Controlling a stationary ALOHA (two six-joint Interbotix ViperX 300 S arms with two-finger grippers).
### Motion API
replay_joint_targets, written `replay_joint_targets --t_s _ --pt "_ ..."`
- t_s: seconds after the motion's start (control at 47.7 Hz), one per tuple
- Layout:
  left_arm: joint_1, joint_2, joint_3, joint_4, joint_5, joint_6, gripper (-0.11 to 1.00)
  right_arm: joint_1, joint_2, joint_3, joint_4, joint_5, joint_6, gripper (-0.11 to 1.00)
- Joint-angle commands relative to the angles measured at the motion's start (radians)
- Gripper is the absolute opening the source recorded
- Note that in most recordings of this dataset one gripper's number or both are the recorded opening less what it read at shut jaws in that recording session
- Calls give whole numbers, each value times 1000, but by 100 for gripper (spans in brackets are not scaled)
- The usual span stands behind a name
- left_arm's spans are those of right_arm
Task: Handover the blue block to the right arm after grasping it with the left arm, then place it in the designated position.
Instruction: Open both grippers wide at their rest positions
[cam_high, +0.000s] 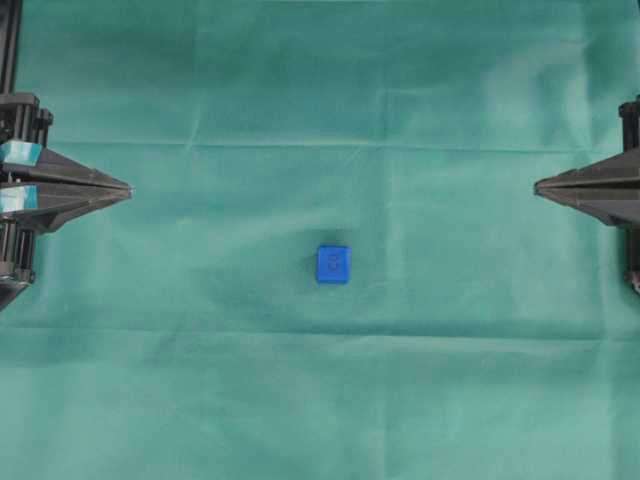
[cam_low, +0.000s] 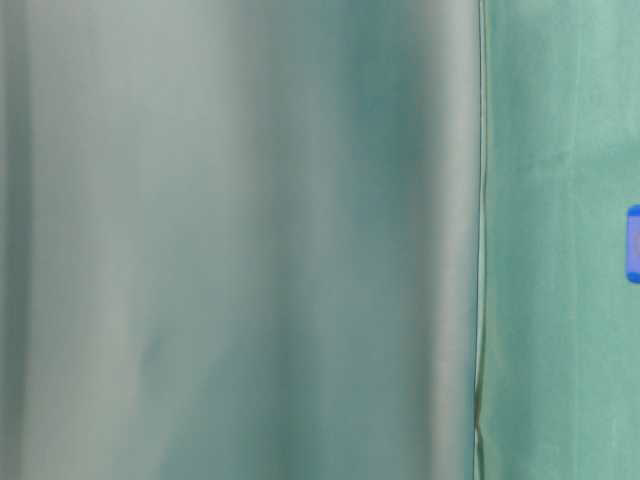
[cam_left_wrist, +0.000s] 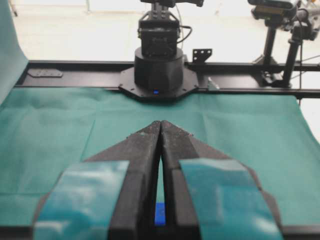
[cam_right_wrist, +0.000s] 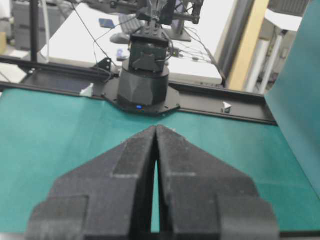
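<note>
On the green cloth (cam_high: 200, 380), blue block (cam_high: 333, 264) is laid centrally; left gripper (cam_high: 128, 189) and right gripper (cam_high: 538, 186) are closed, empty.

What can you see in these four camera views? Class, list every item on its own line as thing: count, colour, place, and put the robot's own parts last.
Blue block: one, bright blue, lying free on the cloth near the middle of the overhead view, between the two arms.
Cloth: one, green, creased, covering the table.
Frame rail: one, black, along the far edge of the cloth in the left wrist view.
Left gripper: one, black with teal tape bands, at the left edge of the overhead view, jaws shut, holding nothing.
Right gripper: one, plain black, at the right edge, jaws shut, holding nothing.
</note>
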Motion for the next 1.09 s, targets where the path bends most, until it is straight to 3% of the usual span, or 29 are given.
replay_joint_targets --t_s 0.0,0.629,0.734,0.839,1.007,1.07 --pt "2 20 -23 -3 28 5 2 3 6 -14 6 -5 9 0" --pt "0 15 -40 2 69 11 2 -2 17 -26 23 35 14 0" --pt "2 15 -40 2 69 9 9 -2 17 -26 21 38 14 3" --pt "2 15 -41 2 67 8 30 -2 17 -28 29 38 14 25" --pt "0 18 -41 2 69 8 78 -6 17 -28 41 40 12 76" --pt "2 17 -40 2 71 8 92 -11 17 -29 44 40 12 90"
